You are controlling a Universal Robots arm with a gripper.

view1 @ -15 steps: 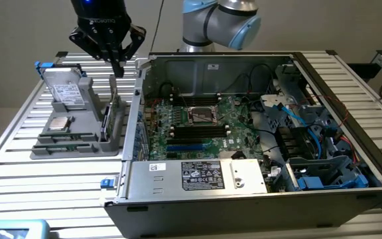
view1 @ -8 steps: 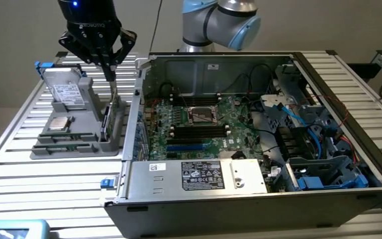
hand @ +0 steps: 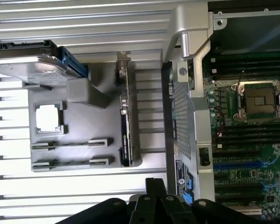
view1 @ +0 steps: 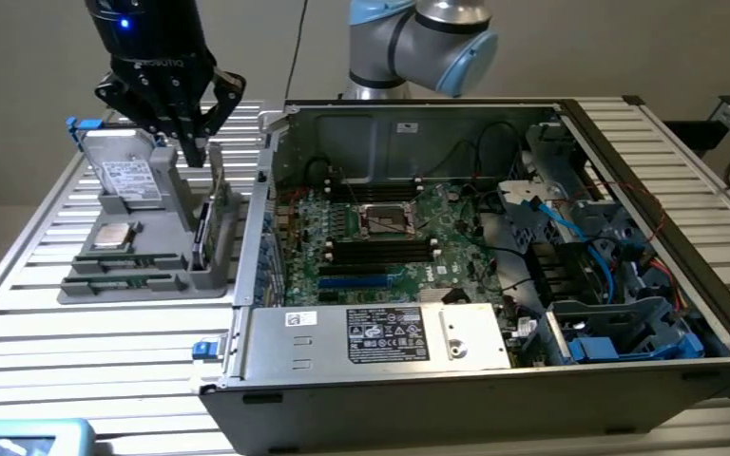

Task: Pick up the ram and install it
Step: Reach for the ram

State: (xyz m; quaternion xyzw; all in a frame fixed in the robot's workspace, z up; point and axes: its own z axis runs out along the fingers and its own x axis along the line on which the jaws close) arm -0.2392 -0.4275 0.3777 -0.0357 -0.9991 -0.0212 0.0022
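Aluminium slats form the table (view1: 86, 351), and nearest the exterior camera stands the open computer case (view1: 467, 399), its front wall bearing a white label (view1: 388, 334). On the exterior view's left, just beside the case, sits a grey tray (view1: 213, 275). The ram (view1: 122, 282) (hand: 60, 164) lies in the tray's nearest holder, a thin green stick set lengthwise, with a second like holder just behind it; whether that one is filled I cannot tell. Further back on the tray come a square processor chip (view1: 111, 236), an expansion card (view1: 217, 223) standing on edge along the side next to the case, and a hard drive (view1: 124, 176) propped up at the far end. Inside the case the green motherboard (view1: 378, 247) lies flat with its long dark slots bare. High above the tray's nearer part, on the side next to the case, hangs the black gripper (view1: 194, 152) (hand: 154, 196), its fingers pressed together on nothing, well apart from the ram. Behind the case rises the pale blue and grey arm (view1: 422, 38).
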